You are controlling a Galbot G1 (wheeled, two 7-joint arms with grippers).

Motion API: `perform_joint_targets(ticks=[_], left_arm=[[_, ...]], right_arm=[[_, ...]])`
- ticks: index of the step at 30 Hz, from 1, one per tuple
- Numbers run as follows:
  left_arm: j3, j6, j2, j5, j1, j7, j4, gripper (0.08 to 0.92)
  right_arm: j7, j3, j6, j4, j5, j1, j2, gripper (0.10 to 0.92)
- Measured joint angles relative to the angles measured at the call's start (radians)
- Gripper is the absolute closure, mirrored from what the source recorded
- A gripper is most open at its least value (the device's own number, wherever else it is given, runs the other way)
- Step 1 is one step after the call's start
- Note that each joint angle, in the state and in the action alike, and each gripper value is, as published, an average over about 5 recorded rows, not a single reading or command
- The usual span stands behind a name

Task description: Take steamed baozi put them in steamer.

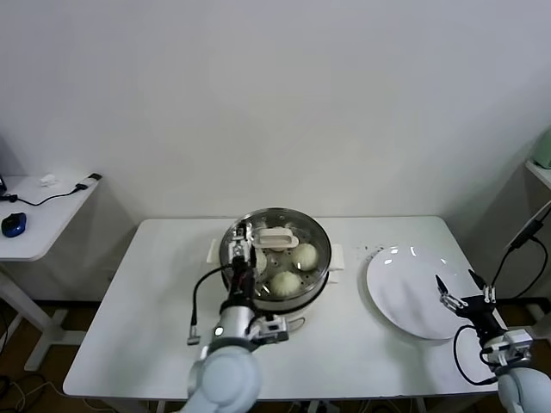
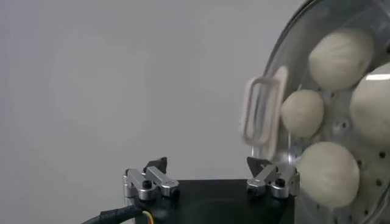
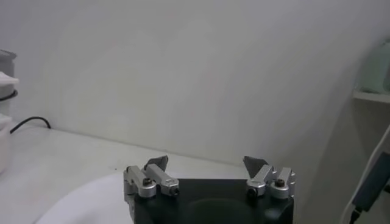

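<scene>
The steamer (image 1: 320, 234) stands mid-table, a shiny steel pot on a white base with side handles. Several cream-white baozi lie on its perforated tray; two show plainly in the head view (image 1: 303, 255) (image 1: 286, 282), and the left wrist view shows them all, e.g. (image 2: 340, 52) (image 2: 328, 173). My left gripper (image 1: 243, 232) is open and empty, raised at the steamer's left rim; in its wrist view (image 2: 210, 164) the jaws stand wide apart beside the pot's white handle (image 2: 262, 109). My right gripper (image 1: 456, 280) is open and empty over the white plate's right side.
A flat white plate (image 1: 400, 288) lies right of the steamer, bare; its rim shows in the right wrist view (image 3: 73, 201). A side desk (image 1: 39, 228) with a blue mouse (image 1: 13, 224) and cable stands at the far left. A shelf edge (image 1: 538, 168) is at the right.
</scene>
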Motion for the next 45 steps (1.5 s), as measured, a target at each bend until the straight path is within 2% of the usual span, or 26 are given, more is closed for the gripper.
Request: perform_joint_targets(ticks=[8, 15, 23, 31, 38, 45], left_arm=[[-0.200, 0.000, 0.042, -0.368, 0.120, -0.201, -0.080, 0.177], [-0.449, -0.054, -0.026, -0.745, 0.270, -0.281, -0.102, 0.177], [-0.680, -0.359, -0.151, -1.106, 0.398, -0.264, -0.074, 0.177], [-0.788, -0.636, -0.224, -1.293, 0.465, -0.211, 0.009, 0.177], [-0.838, -0.785, -0.257, -1.361, 0.502, -0.172, 0.062, 0.177], [-0.863, -0.864, -0.275, -1.384, 0.527, -0.147, 0.087, 0.177]], right_arm=[[0.010, 0.000, -0.018, 0.034, -0.009, -0.011, 0.022, 0.203], [0.028, -0.012, -0.041, 0.072, -0.009, -0.022, 0.052, 0.203], [0.029, -0.024, -0.063, 0.106, -0.005, -0.034, 0.081, 0.203], [0.017, -0.020, -0.079, 0.134, 0.004, -0.057, 0.088, 0.203], [0.006, -0.023, -0.092, 0.151, 0.012, -0.082, 0.093, 0.203], [0.001, -0.026, -0.105, 0.157, 0.019, -0.083, 0.094, 0.203]])
